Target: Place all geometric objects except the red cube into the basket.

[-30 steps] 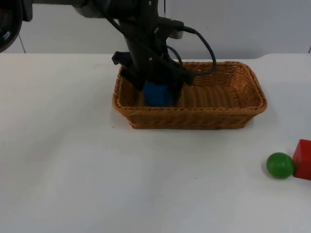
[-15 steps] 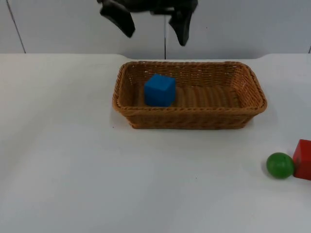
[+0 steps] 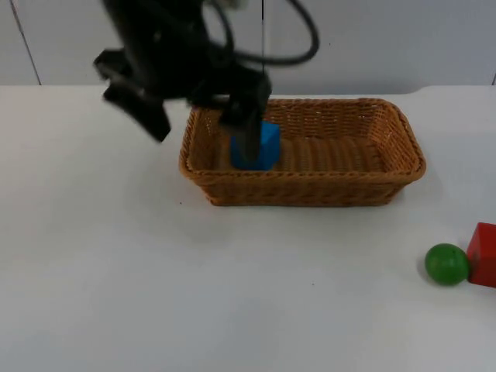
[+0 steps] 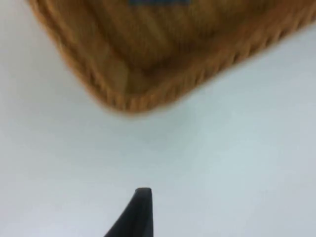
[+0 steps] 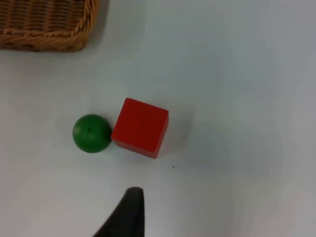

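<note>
A blue cube (image 3: pixel 266 145) lies in the left part of the wicker basket (image 3: pixel 310 194), blurred in the left wrist view (image 4: pixel 158 2). My left gripper (image 3: pixel 198 124) hangs open and empty over the basket's left end (image 4: pixel 148 64), one finger (image 3: pixel 246 128) in front of the cube, the other (image 3: pixel 139 112) outside the rim. A green ball (image 3: pixel 446 263) touches the red cube (image 3: pixel 483 254) at the top view's right edge. My right gripper (image 5: pixel 131 212) hovers above the ball (image 5: pixel 92 133) and red cube (image 5: pixel 140 127).
The basket's corner (image 5: pixel 44 24) lies some way from the ball. The white table (image 3: pixel 155 294) spreads wide in front of the basket. A grey partition wall (image 3: pixel 387 39) closes the back.
The left gripper let go of the blue cube in the basket, rose out of it, then swung down and left over the basket's left end. Ball and red cube stayed put.
</note>
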Motion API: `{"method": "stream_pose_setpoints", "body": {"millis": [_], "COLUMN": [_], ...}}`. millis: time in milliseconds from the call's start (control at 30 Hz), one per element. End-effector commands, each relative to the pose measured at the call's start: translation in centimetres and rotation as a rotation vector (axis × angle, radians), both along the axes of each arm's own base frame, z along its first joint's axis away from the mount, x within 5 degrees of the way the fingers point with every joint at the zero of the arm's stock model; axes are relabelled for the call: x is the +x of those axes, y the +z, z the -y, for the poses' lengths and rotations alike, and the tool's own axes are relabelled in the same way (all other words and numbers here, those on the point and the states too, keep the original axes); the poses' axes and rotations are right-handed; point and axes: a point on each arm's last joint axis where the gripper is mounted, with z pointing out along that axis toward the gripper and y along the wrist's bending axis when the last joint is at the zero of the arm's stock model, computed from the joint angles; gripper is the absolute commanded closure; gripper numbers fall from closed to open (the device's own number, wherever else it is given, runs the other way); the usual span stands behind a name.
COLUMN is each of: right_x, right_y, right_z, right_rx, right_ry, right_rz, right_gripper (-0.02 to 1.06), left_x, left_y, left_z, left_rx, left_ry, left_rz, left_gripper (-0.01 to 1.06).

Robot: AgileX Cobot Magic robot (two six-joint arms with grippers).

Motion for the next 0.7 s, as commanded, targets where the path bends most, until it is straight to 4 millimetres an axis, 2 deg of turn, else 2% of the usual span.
{"method": "stream_pose_setpoints", "body": {"millis": [0,67,300,433,467,633,667], "right_x": [0.0,0.1,0.1,0.1,0.1,0.0,0.0], "right_y": [0.3,0.3,0.3,0.3,0.3,0.2,0.2], "right_z": [0.0,0.0,0.0,0.0,0.0,0.0,0.0], "right_rx": [0.007,0.007,0.007,0.009,0.009,0.011,0.011], "right_ry": [-0.005,-0.005,-0.005,-0.006,-0.006,-0.006,-0.006], "right_rz": [0.017,0.02,0.02,0.017,0.017,0.013,0.013], "right_gripper": [-0.01,-0.01,-0.01,-0.01,-0.01,-0.01,-0.01], "left_x": [-1.4,-2.7,-4.4,-4.4,-4.4,-5.2,-5.2], "left_y": [-0.1,-0.2,0.7,2.2,2.2,3.3,3.3], "left_z": [-0.6,-1.4,-2.8,-5.1,-5.1,-9.1,-9.1], "left_rx": [-0.022,-0.017,-0.016,-0.023,-0.023,-0.047,-0.047], "left_ry": [0.005,0.006,0.01,0.076,0.076,0.202,0.202], "left_rz": [0.037,0.046,0.06,0.053,0.053,0.066,0.066], "left_gripper": [0.05,0.05,0.05,0.05,0.05,0.05,0.05]}}
